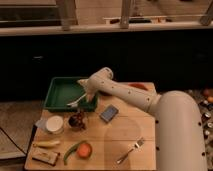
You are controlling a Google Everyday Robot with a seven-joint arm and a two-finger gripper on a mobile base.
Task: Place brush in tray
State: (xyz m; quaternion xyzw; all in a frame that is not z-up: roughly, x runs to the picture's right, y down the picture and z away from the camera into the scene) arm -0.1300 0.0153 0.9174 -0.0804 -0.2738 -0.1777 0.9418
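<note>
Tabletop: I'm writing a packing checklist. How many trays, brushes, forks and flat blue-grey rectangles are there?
Tray: 1
Brush: 1, beside the gripper at the tray's front rim
Fork: 1
Blue-grey flat rectangle: 1
Total: 4

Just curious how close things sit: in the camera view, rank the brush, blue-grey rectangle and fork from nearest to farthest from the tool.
The tool is at the tray's front right corner.
1. The brush, just left of it.
2. The blue-grey rectangle, to its right, nearer the camera.
3. The fork, far front right.
</note>
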